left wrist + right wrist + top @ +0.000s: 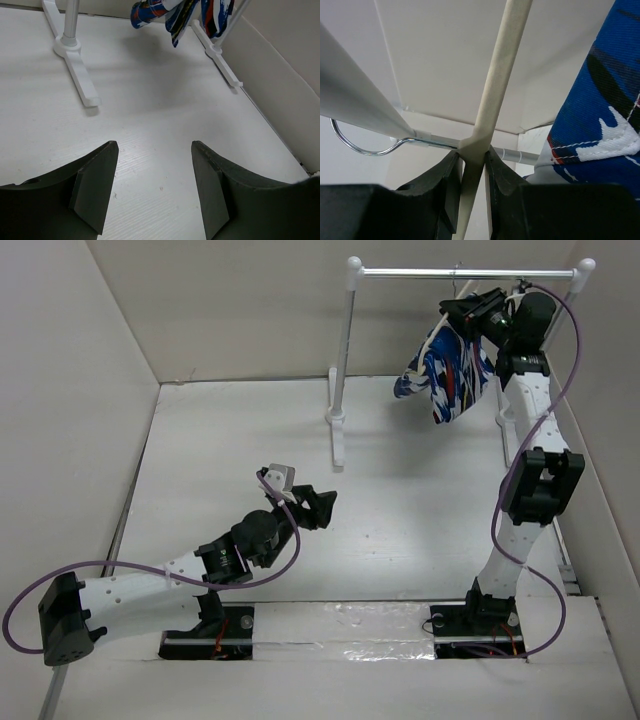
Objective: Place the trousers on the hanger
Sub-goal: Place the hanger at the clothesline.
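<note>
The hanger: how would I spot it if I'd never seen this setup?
Find the white-poled rack at the back of the table; the blue patterned trousers dangle under the middle of its crossbar. Just there, the right gripper pinches the hanger: a thin cream frame with a small wire hook, far slimmer than the rack's poles.

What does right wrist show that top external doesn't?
Only right wrist: the right gripper shut on the thin cream-white hanger frame, right beside its small metal hook. Only top external: the whole white-poled rack with metal crossbar, the white table, and the left gripper, open over it and holding nothing. Both: the bright blue patterned fabric trousers, hanging up by the right gripper.
</note>
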